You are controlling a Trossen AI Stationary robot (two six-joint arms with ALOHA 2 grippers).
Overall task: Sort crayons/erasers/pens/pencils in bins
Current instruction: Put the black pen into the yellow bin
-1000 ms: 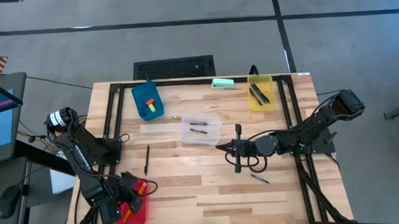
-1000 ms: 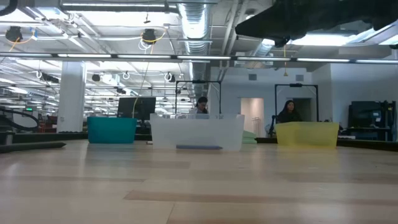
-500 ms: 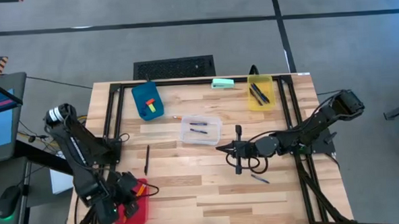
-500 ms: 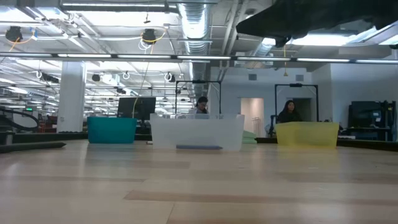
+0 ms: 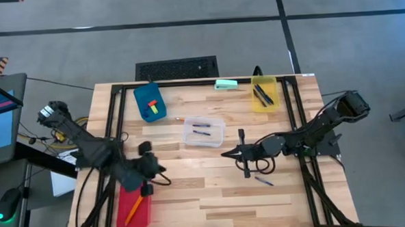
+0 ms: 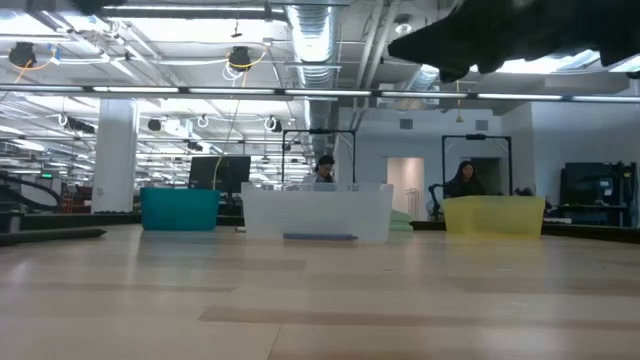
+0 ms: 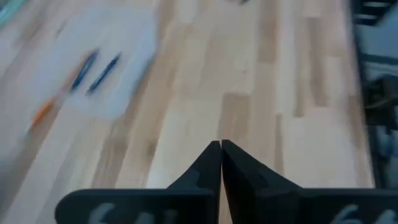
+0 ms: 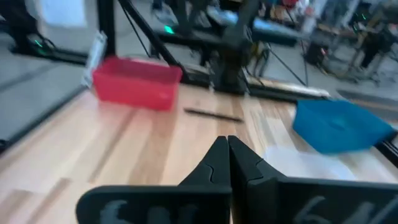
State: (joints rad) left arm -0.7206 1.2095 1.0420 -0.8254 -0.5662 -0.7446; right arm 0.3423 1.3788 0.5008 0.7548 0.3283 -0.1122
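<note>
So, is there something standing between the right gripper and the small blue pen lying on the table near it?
Nothing visible. The right gripper is shut, above bare wood. The blue pen lies alone beside the arm, toward the table's near edge, clear of the clear bin.

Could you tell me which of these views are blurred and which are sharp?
Left wrist view: smeared, the clear bin and its pens mere streaks, though the shut left gripper stays crisp. Right wrist view: softly blurred around the red bin; the right gripper is sharp. High view: sharp, apart from the left arm. Low view: sharp, with dark arm silhouettes on top.
</note>
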